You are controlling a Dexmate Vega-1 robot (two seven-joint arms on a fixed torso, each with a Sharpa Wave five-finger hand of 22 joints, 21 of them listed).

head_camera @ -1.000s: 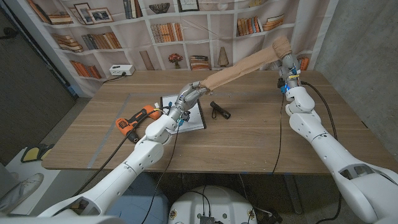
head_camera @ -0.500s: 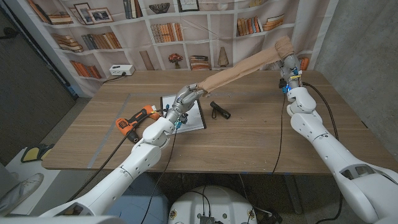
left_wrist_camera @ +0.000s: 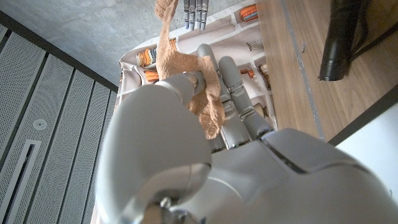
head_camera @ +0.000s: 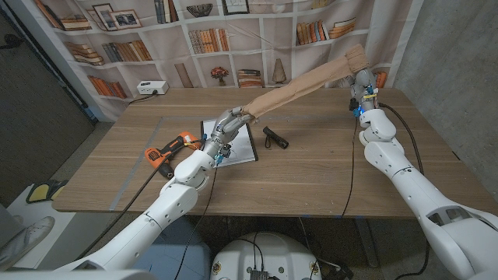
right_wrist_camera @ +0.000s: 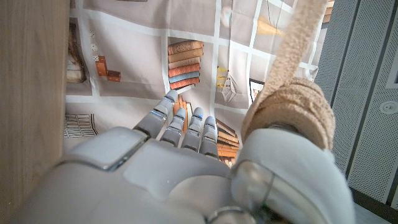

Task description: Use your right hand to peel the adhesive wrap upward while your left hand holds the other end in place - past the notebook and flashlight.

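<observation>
The tan adhesive wrap (head_camera: pixel 299 89) stretches taut above the table (head_camera: pixel 327 167), its roll end looped on the thumb of the raised, open right hand (head_camera: pixel 360 80) and its other end pinched by the left hand (head_camera: pixel 227 124) over the notebook (head_camera: pixel 237 144). The black flashlight (head_camera: pixel 275 138) lies just beside the notebook, an orange drill (head_camera: pixel 170 150) farther left. No writing is legible.

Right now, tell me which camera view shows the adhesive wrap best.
The head view: the adhesive wrap stretches whole from the left hand above the notebook up to the right hand. The left wrist view gives just the pinched end, the right wrist view the roll against that hand.
</observation>
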